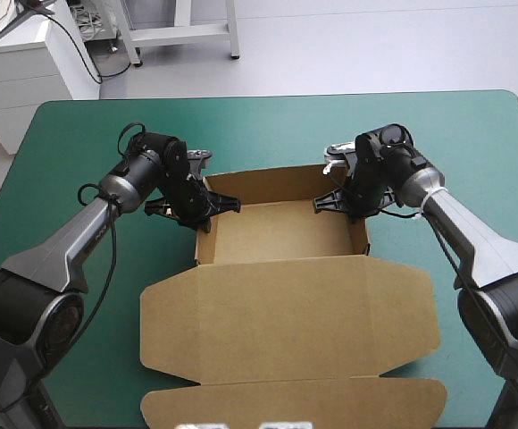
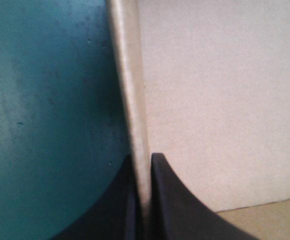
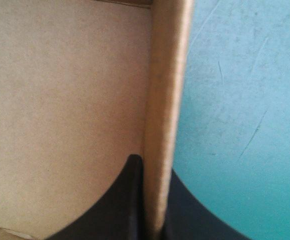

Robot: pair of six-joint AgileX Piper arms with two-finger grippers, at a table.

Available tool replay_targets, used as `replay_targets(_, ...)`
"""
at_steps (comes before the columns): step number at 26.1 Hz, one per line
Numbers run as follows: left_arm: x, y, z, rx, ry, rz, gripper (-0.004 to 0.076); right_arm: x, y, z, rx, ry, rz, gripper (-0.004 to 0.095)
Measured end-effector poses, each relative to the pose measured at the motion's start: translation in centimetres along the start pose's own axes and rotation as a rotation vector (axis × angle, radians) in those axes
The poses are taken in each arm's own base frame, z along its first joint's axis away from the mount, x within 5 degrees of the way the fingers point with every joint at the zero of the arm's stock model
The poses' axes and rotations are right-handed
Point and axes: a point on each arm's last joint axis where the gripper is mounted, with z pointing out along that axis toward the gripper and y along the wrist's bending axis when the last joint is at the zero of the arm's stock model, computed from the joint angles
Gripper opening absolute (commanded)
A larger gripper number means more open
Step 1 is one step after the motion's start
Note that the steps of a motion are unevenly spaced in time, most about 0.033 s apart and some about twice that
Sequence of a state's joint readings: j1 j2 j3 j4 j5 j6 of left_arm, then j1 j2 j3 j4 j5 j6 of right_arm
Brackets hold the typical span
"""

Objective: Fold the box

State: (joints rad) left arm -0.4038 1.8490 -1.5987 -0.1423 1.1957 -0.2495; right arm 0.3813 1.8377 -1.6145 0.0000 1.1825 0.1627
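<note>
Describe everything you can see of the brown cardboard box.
The brown cardboard box is a cut sheet of plain board, formed into an open tray with raised walls; its wide lid lies flat toward the near edge of the teal-green table. The left gripper is shut on its left wall, the right gripper on its right wall.

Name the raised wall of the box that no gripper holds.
The far wall; the left gripper pinches the left side wall, the right gripper the right side wall.
</note>
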Motion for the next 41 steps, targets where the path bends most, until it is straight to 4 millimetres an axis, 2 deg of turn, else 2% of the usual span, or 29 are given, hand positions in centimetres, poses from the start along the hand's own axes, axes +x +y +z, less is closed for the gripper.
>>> replay_targets(8, -0.1, 0.0, 0.3, 0.006, 0.011, 0.003, -0.0008, -0.1, -0.1, 0.0, 0.004, -0.007, -0.005, -0.0006)
replay_targets(12, -0.1, -0.1, 0.3, 0.009, 0.012, 0.004, 0.0037, -0.1, -0.2, 0.2, 0.015, -0.004, -0.015, 0.0083)
replay_targets(16, -0.2, -0.1, 0.4, 0.016, 0.008, 0.041, 0.0178, 0.1, -0.3, 0.2, 0.03, 0.019, -0.042, 0.0248)
replay_targets(18, -0.5, -0.3, 0.8, 0.031, -0.004, 0.05, 0.0288, 0.3, -0.3, 0.3, 0.044, 0.04, -0.064, 0.0324)
replay_targets(22, -0.8, -0.6, 1.4, 0.06, -0.019, 0.044, 0.0484, 0.3, -0.6, 0.4, 0.075, 0.045, -0.084, 0.0418)
replay_targets(25, -1.0, -0.6, 1.4, 0.066, -0.032, 0.044, 0.0563, 0.2, -0.7, 0.4, 0.089, 0.044, -0.091, 0.0462)
replay_targets(30, -1.1, -0.7, 1.4, 0.071, -0.051, 0.043, 0.0568, 0.1, -0.7, 0.6, 0.091, 0.042, -0.07, 0.0501)
replay_targets(38, -1.5, -0.8, 1.2, 0.079, -0.082, 0.043, 0.0568, -0.3, -0.6, 1.8, 0.089, 0.035, -0.061, 0.0482)
replay_targets(41, -2.3, -1.3, -0.6, 0.093, -0.137, 0.084, 0.0568, -0.3, -0.7, 1.4, 0.096, 0.042, -0.03, 0.0482)
